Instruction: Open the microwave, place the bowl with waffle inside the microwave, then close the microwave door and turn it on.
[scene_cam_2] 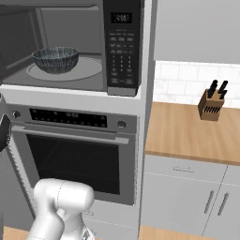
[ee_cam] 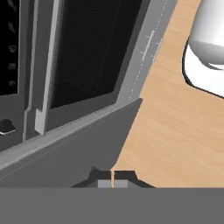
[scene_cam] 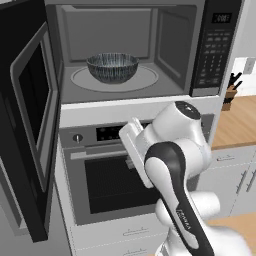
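The microwave (scene_cam: 217,50) stands open, its grey cavity and round turntable (scene_cam: 145,80) exposed. On the turntable sits the dark streaked bowl (scene_cam: 112,67), also seen in the right base view (scene_cam_2: 55,59); I cannot make out a waffle in it. The microwave door (scene_cam: 30,125) is swung wide to the left, its window facing inward. My gripper (ee_cam: 113,179) is shut, fingertips together with nothing between them. It hangs below the microwave in front of the oven, well away from the bowl and the door. The keypad (scene_cam_2: 123,47) is on the microwave's right.
A steel-fronted oven (scene_cam: 110,185) with a horizontal handle sits under the microwave. To the right lies a wooden counter (scene_cam_2: 187,131) with a knife block (scene_cam_2: 211,104) above grey cabinets. The hand view looks along the oven front (ee_cam: 87,57) to the wooden floor (ee_cam: 166,131).
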You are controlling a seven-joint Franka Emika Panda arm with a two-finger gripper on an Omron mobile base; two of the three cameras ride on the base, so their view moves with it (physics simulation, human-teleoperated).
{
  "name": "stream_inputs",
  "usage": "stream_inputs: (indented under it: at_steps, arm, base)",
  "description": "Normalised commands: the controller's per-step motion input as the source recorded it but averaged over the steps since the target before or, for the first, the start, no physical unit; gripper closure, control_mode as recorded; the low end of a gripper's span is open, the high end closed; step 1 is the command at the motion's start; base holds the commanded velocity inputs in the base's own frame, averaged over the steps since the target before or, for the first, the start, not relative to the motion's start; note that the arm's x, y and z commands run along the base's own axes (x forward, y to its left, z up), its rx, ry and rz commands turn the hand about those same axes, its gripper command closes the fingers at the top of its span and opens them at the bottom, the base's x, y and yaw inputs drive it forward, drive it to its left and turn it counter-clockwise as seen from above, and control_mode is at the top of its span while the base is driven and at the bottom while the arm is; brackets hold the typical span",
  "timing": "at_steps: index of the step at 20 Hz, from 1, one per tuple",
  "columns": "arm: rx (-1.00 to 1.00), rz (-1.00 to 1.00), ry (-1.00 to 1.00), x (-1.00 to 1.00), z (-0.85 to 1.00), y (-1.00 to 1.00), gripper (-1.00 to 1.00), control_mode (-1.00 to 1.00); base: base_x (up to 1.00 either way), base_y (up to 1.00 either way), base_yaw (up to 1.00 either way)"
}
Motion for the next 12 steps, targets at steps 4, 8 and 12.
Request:
stream_inputs:
  at_steps: [4,8,12]
  arm:
    - [-0.03,0.15,0.11,-0.10,-0.94,0.51,1.00,-1.00]
    - [-0.06,0.17,0.09,-0.06,-1.00,0.58,1.00,-1.00]
    - [-0.06,0.15,0.01,-0.18,-0.87,0.57,1.00,-1.00]
  base:
    - [0.00,0.00,0.00]
    - [0.00,0.00,0.00]
    - [0.00,0.00,0.00]
